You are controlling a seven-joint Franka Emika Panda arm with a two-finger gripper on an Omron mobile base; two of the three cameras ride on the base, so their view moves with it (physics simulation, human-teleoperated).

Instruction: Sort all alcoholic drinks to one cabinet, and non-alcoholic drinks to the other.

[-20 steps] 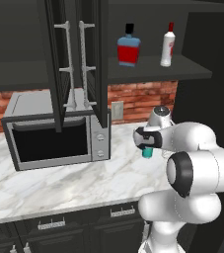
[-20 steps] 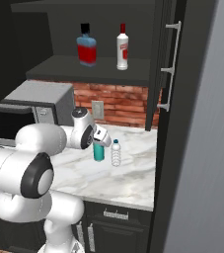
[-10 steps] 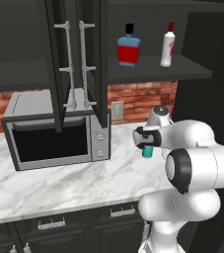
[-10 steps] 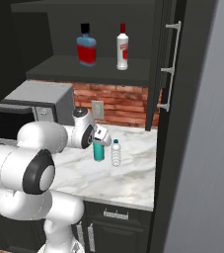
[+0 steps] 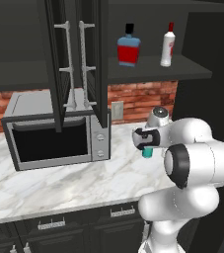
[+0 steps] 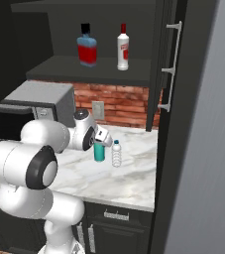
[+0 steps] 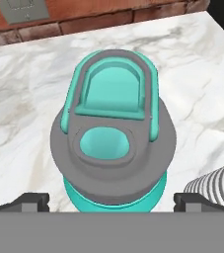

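Observation:
My gripper (image 7: 112, 200) is open, right above the tall teal bottle (image 7: 113, 143) on the marble counter, one finger tip to each side of its grey cap. The base views show the hand (image 5: 145, 139) (image 6: 101, 136) over the teal bottle (image 5: 147, 153) (image 6: 99, 152). The clear ribbed water bottle (image 6: 116, 154) (image 7: 216, 186) stands just right of it. On the open black cabinet's shelf (image 5: 187, 68) (image 6: 54, 69) stand the squat blue bottle (image 5: 129, 47) (image 6: 87, 47) and the slim white red-capped bottle (image 5: 168, 47) (image 6: 123, 48). The other cabinet (image 5: 15, 79) is to the left, with its doors (image 5: 79, 59) open.
A microwave (image 5: 56, 136) (image 6: 29, 106) sits on the counter (image 5: 59, 185) below the left cabinet. A wall outlet (image 5: 117, 109) (image 7: 22, 10) is set in the brick backsplash. The right cabinet's door (image 6: 171, 64) stands open beside a tall dark panel (image 6: 203, 149).

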